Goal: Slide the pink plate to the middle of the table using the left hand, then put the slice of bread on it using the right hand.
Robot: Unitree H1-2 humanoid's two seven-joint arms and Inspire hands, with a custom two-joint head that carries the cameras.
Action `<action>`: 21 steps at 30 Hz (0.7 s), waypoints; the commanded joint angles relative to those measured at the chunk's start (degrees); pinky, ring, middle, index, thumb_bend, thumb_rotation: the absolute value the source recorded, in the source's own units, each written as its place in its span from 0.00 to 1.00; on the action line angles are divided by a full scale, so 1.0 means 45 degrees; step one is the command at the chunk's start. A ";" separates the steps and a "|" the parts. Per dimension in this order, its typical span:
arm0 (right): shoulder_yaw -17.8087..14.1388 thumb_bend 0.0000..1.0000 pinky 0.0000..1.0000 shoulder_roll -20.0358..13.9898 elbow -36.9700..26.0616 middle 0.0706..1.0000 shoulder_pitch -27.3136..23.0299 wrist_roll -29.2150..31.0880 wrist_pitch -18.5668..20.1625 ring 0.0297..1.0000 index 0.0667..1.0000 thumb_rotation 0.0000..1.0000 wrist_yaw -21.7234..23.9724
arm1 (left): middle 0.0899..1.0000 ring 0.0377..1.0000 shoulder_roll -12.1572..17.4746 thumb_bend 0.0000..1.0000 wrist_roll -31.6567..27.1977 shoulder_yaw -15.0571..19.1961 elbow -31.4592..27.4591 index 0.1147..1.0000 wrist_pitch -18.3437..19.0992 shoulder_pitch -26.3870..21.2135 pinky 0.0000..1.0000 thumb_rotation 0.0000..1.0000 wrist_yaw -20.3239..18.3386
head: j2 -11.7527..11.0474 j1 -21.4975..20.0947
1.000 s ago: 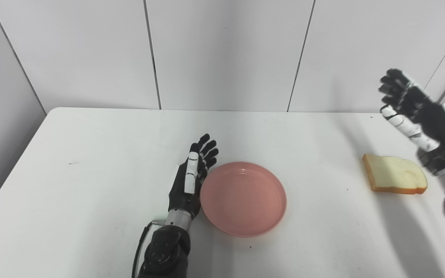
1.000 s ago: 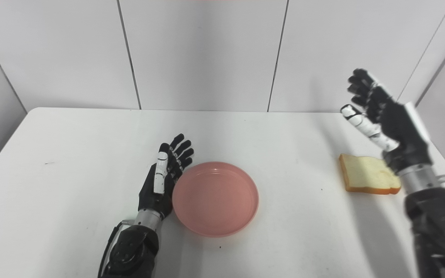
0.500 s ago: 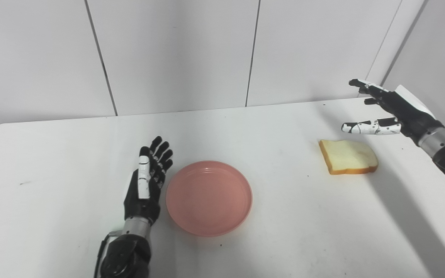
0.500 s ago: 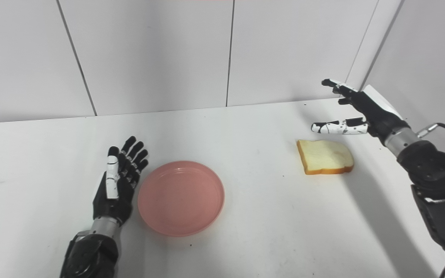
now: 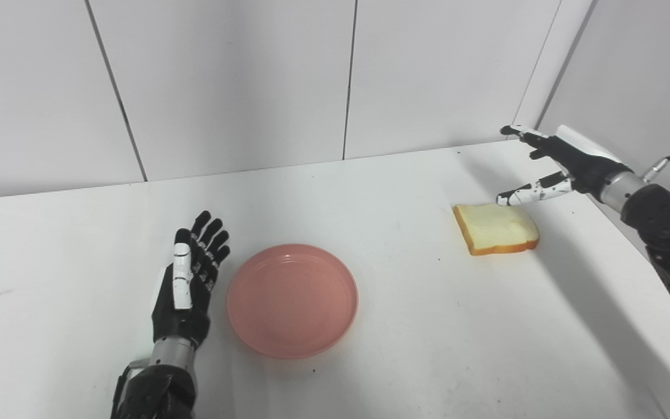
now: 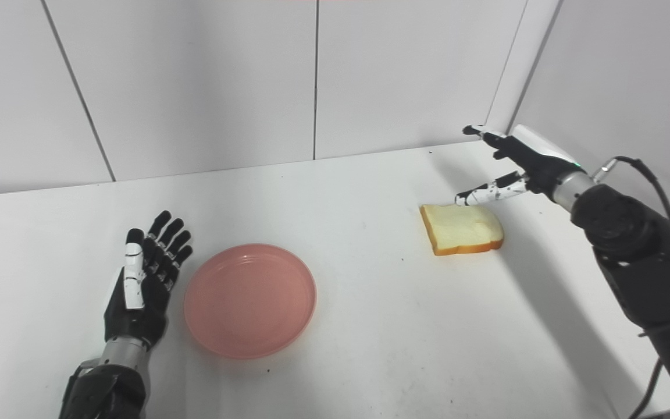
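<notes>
The plate [image 5: 292, 299] is pink and round, and it lies flat on the white desk [image 5: 428, 349], a little left of the centre in the lower half of the frame. Nothing is inside it. The bread [image 5: 496, 228] lies flat on the desk in the right part of the frame, just below the middle line and well apart from the plate; its crust is brown along the lower edge.

The left hand [image 5: 186, 279] is just beside the left rim of the plate, at the lower left of the frame. It is released: the fingers are stretched and a little apart, pointing to the top of the frame, and it holds nothing. I cannot tell if it touches the rim, a thin gap seems to be between them.

The right hand [image 5: 550, 163] comes from the right edge, at the upper right of the frame, just above the bread. It is also released, with fingers spread wide toward the left. One white fingertip [image 6: 467, 199] is very near the upper edge of the bread, but contact is not clear
</notes>
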 commanded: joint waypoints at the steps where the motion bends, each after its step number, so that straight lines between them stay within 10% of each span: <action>1: 0.0084 0.98 0.91 -0.0627 -0.0063 1.00 -0.0836 -0.0287 -0.0024 1.00 0.94 0.34 0.0193 | 0.91 0.92 0.0142 0.65 -0.0204 0.0128 -0.0093 0.89 -0.0301 -0.0242 0.93 1.00 -0.0148 | -0.0090 -0.0246; 21: 0.2864 1.00 0.90 -0.0491 0.0169 0.97 -0.2015 -0.4080 -0.0219 0.99 0.97 0.38 0.1323 | 0.92 0.91 0.0537 0.68 -0.0466 0.0330 0.0230 0.90 -0.0806 -0.0274 0.94 0.99 -0.0695 | -0.0272 -0.0858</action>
